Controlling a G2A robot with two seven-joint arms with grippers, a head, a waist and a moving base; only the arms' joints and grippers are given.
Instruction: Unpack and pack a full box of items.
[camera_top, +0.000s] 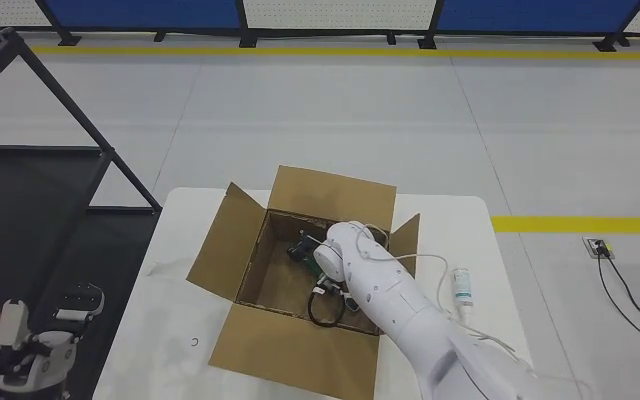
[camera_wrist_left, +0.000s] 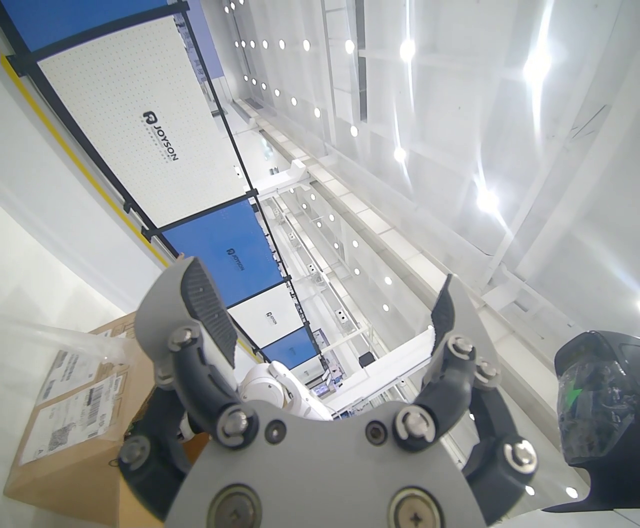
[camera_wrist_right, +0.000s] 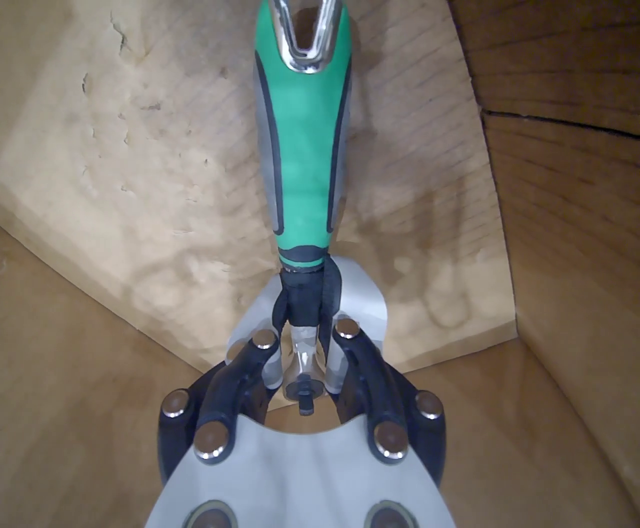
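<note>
My right gripper (camera_wrist_right: 305, 325) is pinching the green-handled tool (camera_wrist_right: 300, 150) by its strapped neck inside the box (camera_top: 330, 190), so I should keep it clear of the cardboard walls, my left gripper (camera_wrist_left: 322, 290) idle and spread

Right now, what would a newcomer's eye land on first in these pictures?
The green-handled tool stands out first, clamped at its metal end in the shut jaws of the right gripper, inside the open cardboard box on the white table. Next comes the left gripper, jaws wide apart, pointing up at the lit ceiling. A white bottle lies on the table beside the box.
</note>
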